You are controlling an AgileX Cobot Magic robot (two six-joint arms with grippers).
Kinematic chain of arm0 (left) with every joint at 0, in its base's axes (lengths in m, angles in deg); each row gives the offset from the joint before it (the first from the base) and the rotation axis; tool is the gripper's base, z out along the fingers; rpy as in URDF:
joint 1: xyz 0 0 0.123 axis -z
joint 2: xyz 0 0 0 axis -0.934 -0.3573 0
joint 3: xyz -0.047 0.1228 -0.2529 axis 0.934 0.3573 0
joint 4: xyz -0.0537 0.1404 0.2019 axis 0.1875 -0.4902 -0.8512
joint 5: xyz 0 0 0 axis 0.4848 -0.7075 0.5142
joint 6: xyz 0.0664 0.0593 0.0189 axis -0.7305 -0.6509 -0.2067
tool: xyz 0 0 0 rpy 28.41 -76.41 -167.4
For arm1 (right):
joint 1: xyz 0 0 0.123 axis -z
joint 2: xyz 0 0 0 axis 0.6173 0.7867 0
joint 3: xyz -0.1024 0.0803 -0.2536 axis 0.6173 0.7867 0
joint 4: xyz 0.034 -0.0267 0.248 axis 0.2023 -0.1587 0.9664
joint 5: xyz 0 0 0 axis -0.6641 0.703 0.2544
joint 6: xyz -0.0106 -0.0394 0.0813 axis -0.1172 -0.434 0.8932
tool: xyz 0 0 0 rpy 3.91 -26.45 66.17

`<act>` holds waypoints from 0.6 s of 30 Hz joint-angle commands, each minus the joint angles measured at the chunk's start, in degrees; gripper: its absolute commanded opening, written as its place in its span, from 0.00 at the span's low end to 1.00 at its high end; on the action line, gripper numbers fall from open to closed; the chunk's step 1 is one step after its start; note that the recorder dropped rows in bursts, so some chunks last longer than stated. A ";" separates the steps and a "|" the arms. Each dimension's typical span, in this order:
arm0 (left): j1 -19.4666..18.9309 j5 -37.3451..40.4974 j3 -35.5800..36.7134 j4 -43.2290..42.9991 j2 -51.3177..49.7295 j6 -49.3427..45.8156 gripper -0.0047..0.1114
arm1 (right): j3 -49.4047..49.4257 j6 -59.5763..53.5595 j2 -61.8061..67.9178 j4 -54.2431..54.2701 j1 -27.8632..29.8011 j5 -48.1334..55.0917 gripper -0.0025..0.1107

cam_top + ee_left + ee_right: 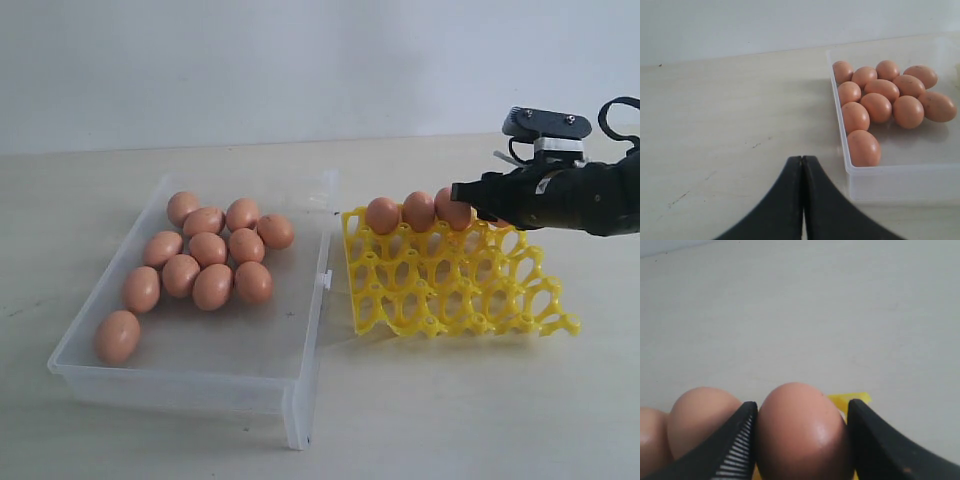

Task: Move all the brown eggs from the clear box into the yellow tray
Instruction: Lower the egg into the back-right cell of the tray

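Over the far row of the bright yellow openwork egg tray (351, 265), the right gripper (801, 410) clasps a smooth brown egg (447, 212) upright; remaining eggs (212, 286) lie leftward in the clear plastic box (180, 385), nearer the closed, empty left gripper (802, 162).

The pictures are bright, with soft, even light. The pale desk (450, 420) looks a bit washed out. A faint, soft shadow lies on it beside the box (900, 180). In the right wrist view the close egg (800, 435) is blurry and has a small shiny spot. Far things look a little soft.
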 commanded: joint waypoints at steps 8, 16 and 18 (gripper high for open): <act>-0.06 -0.56 -0.23 0.06 0.32 -0.05 0.04 | -0.33 0.02 0.11 -1.65 0.32 -1.54 0.12; -0.06 -0.56 -0.23 0.06 0.32 -0.05 0.04 | -0.33 1.01 0.11 -1.65 0.32 -0.39 0.55; -0.06 -0.56 -0.23 0.06 0.32 -0.05 0.04 | -0.33 1.01 -0.01 -1.65 0.32 -0.39 0.56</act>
